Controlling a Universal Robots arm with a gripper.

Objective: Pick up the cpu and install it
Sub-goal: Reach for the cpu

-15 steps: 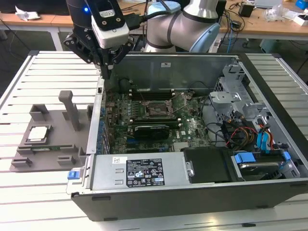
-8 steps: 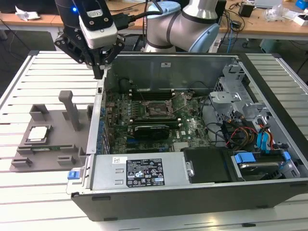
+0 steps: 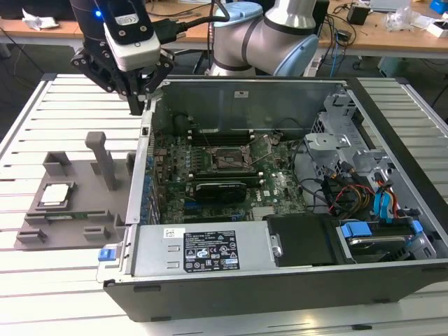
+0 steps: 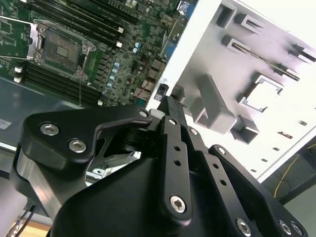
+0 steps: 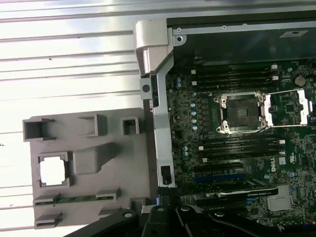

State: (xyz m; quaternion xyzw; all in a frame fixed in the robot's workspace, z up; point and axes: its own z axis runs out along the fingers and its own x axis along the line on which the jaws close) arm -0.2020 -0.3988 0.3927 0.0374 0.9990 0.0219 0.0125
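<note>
The cpu (image 3: 56,194) is a small silvery square lying in a recess of the grey plastic tray (image 3: 77,224), at the exterior view's left of the open computer case (image 3: 280,280). In the first wrist view the cpu (image 5: 53,171) looks pale and bright. The open black socket (image 3: 227,161) sits on the green motherboard, its frame raised, and also appears in both wrist views as socket (image 5: 240,112) and socket (image 4: 61,49). My gripper (image 3: 136,103) hangs above the case's back corner, well behind the tray, its fingers drawn together with nothing between them.
The tray carries upright posts (image 3: 103,157) beside the cpu. The case's metal side wall (image 3: 143,161) stands between tray and motherboard. A graphics card (image 3: 220,189), drive cage (image 3: 336,133) and cables (image 3: 350,192) crowd the case. Slatted white tabletop (image 3: 42,119) surrounds everything.
</note>
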